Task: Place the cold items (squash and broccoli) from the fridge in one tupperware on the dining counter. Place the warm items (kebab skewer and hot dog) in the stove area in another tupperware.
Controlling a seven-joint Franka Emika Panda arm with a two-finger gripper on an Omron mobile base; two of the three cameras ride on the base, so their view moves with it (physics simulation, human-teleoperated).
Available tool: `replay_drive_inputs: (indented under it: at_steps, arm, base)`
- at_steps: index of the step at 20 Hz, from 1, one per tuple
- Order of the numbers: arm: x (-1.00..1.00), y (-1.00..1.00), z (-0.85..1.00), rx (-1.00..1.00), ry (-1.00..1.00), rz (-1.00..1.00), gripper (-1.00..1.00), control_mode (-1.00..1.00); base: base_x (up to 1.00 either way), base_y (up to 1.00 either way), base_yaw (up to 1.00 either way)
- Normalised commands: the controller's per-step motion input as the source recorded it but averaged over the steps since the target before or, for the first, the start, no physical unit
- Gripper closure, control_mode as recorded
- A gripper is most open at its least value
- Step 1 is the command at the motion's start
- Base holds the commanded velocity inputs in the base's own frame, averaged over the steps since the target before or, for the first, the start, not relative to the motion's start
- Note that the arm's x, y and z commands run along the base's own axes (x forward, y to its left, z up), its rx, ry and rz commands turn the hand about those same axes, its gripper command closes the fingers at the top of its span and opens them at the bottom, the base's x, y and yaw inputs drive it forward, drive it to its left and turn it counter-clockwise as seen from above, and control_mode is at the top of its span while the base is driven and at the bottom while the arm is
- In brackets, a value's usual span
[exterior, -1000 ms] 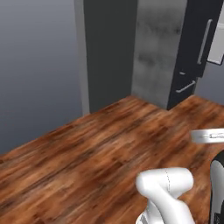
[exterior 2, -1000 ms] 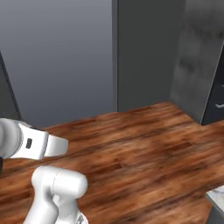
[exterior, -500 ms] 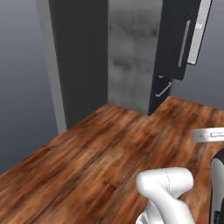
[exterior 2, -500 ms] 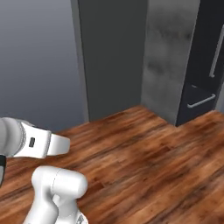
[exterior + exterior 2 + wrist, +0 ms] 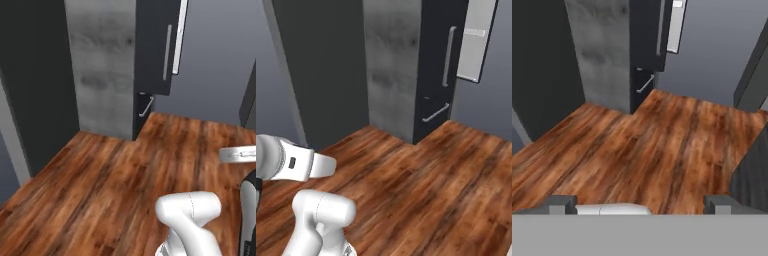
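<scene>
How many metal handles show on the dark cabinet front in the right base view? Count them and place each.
2. A long vertical handle sits high on the dark cabinet; a short slanted handle sits low on it, near the wood floor. Others may lie outside the picture.

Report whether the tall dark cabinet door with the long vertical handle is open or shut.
Partly open. The dark door stands swung out from its cabinet front, and its vertical handle is untouched. The gripper stands open, well back over the wood floor.

Flat, even rendered light with no clear source and no glare. The wooden floor (image 5: 125, 170) looks soft and low-resolution, and the grey panel (image 5: 391, 65) shows blotchy shading. Shadows are faint.
</scene>
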Motion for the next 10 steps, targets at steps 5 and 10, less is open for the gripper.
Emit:
replay_drive_inputs:
  at_steps: [5, 10]
  arm:
    - [0.0, 0.0, 0.0, 0.0, 0.0, 0.0, -1.0, 1.0]
    - [0.0, 0.0, 0.0, 0.0, 0.0, 0.0, -1.0, 1.0]
  base:
    - [1.0, -0.37, -0.22]
    - [1.0, -0.48, -0.09]
